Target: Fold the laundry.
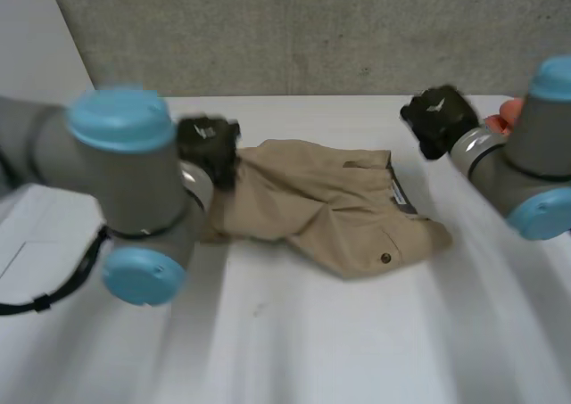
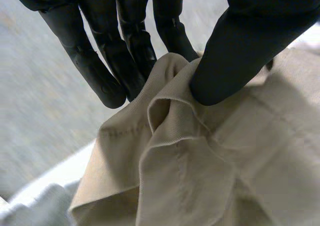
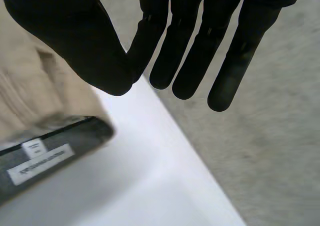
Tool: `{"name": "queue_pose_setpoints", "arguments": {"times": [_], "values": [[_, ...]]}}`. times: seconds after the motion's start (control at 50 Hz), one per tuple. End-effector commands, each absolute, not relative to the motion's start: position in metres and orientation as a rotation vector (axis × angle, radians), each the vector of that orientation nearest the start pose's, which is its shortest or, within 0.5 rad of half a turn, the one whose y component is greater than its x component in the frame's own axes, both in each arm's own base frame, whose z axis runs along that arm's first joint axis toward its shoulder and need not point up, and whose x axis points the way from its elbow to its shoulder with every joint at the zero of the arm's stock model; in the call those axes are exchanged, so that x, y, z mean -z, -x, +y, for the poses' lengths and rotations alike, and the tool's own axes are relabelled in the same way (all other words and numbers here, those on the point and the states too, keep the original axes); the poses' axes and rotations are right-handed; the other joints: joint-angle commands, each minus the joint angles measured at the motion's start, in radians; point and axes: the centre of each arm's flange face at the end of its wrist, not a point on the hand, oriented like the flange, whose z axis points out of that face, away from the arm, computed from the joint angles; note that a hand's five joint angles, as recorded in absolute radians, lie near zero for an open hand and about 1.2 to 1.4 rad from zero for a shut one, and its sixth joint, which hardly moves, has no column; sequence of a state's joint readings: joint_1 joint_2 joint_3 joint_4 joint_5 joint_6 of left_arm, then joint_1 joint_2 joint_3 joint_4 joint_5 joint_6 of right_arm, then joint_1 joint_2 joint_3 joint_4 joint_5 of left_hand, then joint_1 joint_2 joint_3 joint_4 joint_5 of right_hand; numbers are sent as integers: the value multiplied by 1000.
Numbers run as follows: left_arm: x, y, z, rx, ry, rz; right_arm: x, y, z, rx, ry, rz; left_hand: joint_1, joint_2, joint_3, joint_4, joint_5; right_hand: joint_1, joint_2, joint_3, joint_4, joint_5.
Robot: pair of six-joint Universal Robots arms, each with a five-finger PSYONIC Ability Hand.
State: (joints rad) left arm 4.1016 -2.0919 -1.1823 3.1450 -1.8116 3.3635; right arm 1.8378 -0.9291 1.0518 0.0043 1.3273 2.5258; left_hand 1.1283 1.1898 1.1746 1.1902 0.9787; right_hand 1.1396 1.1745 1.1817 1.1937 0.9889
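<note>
A pair of tan shorts (image 1: 330,203) lies crumpled on the white table (image 1: 294,342), its waistband toward my right arm. My left hand (image 1: 207,145) is at the shorts' left end. In the left wrist view its thumb (image 2: 240,51) and fingers (image 2: 105,66) pinch a raised fold of the tan cloth (image 2: 200,166). My right hand (image 1: 437,119) hovers just past the waistband end, apart from the cloth. In the right wrist view the right hand (image 3: 90,41) has its thumb closed against straight fingers with nothing between them. The dark-lined waistband (image 3: 55,153) with white labels lies below the thumb.
A grey wall (image 1: 294,29) runs behind the table's far edge. An orange-red thing (image 1: 507,114) shows partly behind my right arm. Beyond my right fingertips the table edge (image 3: 165,131) drops to a grey surface (image 3: 265,151). Bare table lies in front of the shorts.
</note>
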Motion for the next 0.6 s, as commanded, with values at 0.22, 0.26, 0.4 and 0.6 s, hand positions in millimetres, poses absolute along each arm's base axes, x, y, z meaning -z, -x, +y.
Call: {"name": "queue_pose_setpoints", "arguments": {"times": [0.22,0.26,0.4,0.6], "values": [[-284,288,-255,2058,-912,2381,-247,-245,-326,1743,1302,2187,268,207,222,206,243,-668,-703,-710,-723,-692],[-278,288,-254,2033,-919,2397,-239,-251,-327,1688,1257,2185,268,207,222,206,243,-709,-744,-751,-764,-733],[-264,291,-246,1988,-945,2420,-203,-284,-324,1433,1077,2171,268,207,222,206,243,-783,-818,-825,-837,-807],[-266,285,-246,2001,-908,2409,-140,-319,-298,1193,1103,2237,268,207,222,206,243,-783,-818,-825,-837,-807]]}}
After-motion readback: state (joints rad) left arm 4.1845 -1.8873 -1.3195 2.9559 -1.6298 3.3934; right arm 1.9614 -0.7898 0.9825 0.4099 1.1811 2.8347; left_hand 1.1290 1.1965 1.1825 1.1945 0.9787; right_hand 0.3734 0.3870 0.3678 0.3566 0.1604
